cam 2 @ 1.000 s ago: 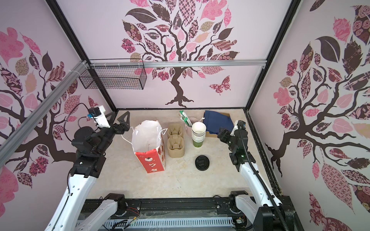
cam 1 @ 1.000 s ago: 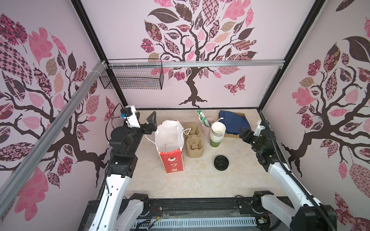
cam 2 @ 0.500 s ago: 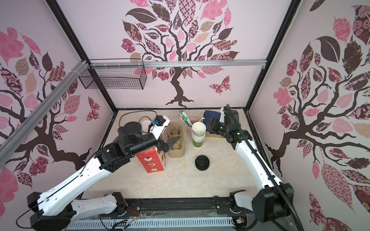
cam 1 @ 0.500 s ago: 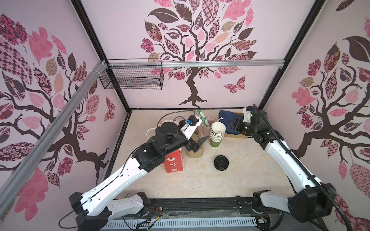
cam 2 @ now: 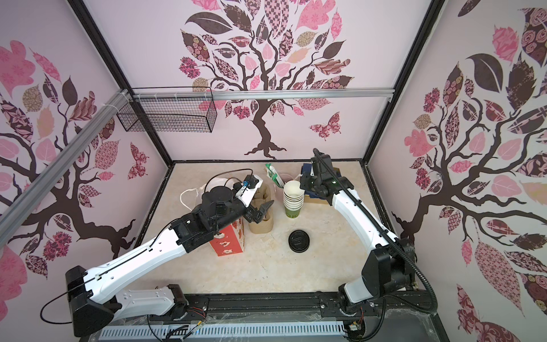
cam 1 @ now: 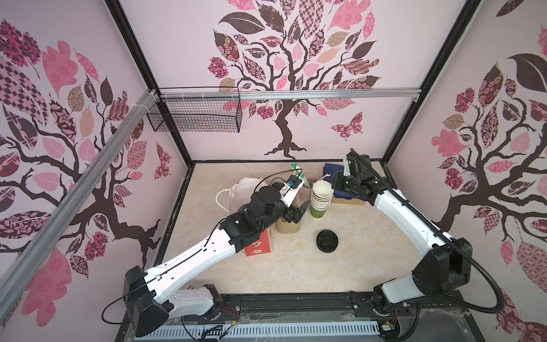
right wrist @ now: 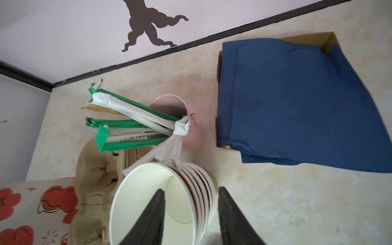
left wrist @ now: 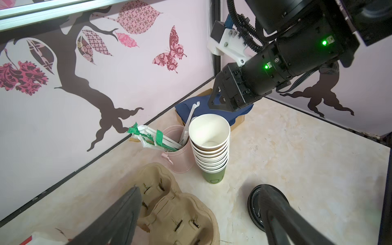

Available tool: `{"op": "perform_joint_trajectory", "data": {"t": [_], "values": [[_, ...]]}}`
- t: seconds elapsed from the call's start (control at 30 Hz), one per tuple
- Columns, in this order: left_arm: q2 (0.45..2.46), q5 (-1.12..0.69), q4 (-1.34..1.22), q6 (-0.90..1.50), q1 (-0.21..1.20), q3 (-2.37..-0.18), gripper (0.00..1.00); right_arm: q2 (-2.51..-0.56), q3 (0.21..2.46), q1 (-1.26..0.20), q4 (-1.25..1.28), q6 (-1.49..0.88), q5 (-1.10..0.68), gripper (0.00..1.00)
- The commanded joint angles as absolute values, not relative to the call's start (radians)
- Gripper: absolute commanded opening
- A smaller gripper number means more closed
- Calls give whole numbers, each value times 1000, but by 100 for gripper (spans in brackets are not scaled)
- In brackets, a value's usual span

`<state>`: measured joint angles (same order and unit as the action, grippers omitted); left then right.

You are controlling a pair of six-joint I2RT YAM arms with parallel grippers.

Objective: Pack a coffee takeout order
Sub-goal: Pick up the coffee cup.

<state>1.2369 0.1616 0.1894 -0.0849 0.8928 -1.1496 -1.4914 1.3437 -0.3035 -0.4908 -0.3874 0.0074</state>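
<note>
tan pulp carrier (left wrist: 169, 207) sits on your bench (cam 1: 355, 266) beside the red bag (cam 1: 259, 245), round black lid (cam 1: 327, 241) flat nearby. your left tool (cam 2: 263, 211) hangs wide open, empty, above the carrier; right tool (right wrist: 191, 189) half-closed astride the cup stack (cam 1: 320, 195) rim, grip unclear.

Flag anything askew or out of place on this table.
The stacked navy paper napkins sit crooked, spilling over the edge of their shallow cardboard box. The round black plastic lid lies alone on the beige tabletop.

navy napkin (right wrist: 297, 101), black lid (cam 1: 327, 241), tan carrier (left wrist: 174, 212)
</note>
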Motion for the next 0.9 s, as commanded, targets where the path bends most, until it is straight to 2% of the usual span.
{"op": "perform_joint_trajectory", "data": {"t": [0.0,0.07,0.3,0.47,0.77,0.87], "values": [[1230,181,137,-93,897,-1133,91,-1527,1391,-322,-541,-354,42,35],[1229,185,139,-103,897,-1134,91,-1538,1393,-325,-557,-342,31,31],[1202,195,134,-98,897,-1112,91,-1559,1397,-330,-570,-330,2,29],[1194,204,135,-99,898,-1109,91,-1574,1411,-333,-583,-322,16,16],[1204,207,135,-104,897,-1104,92,-1563,1415,-336,-589,-316,21,2],[1204,206,133,-103,897,-1104,92,-1555,1417,-337,-595,-313,18,0]]}}
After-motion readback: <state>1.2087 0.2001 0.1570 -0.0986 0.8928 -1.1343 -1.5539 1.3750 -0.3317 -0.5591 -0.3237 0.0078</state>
